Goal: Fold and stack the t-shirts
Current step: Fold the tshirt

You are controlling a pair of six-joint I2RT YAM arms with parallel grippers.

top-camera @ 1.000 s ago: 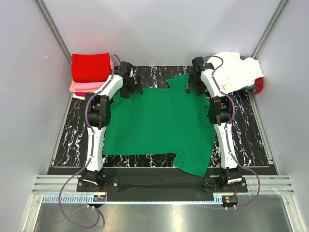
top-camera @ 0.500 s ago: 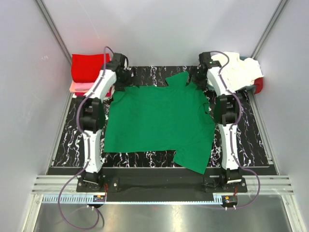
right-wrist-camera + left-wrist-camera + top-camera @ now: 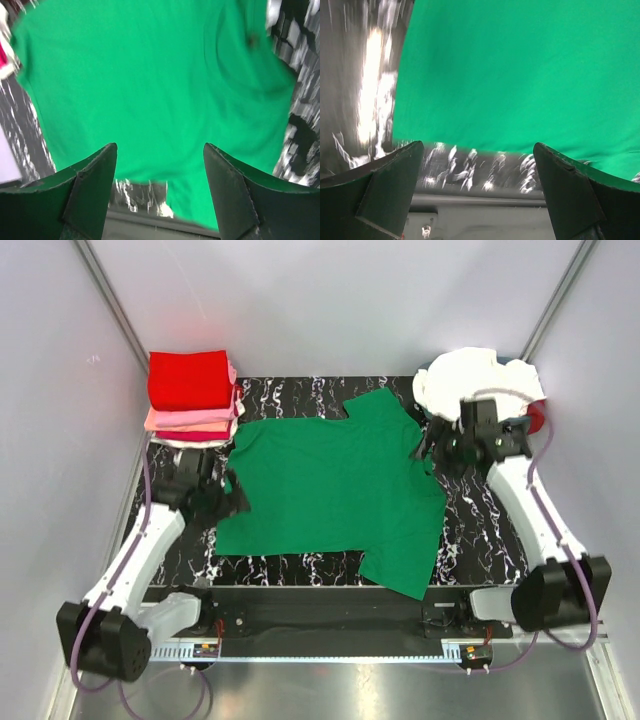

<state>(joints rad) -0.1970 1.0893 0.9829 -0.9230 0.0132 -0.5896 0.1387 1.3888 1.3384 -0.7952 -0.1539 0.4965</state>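
A bright green t-shirt [image 3: 330, 490] lies spread flat on the black white-veined mat [image 3: 500, 530]. It fills the left wrist view [image 3: 520, 75] and the right wrist view [image 3: 150, 85]. My left gripper [image 3: 232, 502] is open and empty at the shirt's left edge, near its lower left corner. My right gripper [image 3: 432, 448] is open and empty over the shirt's collar. A folded stack of red and pink t-shirts [image 3: 190, 390] sits at the back left. A heap of white and cream t-shirts [image 3: 480, 375] lies at the back right.
Grey walls close in the sides and back. A metal rail [image 3: 330, 625] runs along the mat's near edge. A red cloth [image 3: 538, 415] peeks from under the white heap.
Both arms have pulled back from the shirt's far edge and swung outward, left arm to the left side, right arm to the right. The shirt now lies flat, let go.
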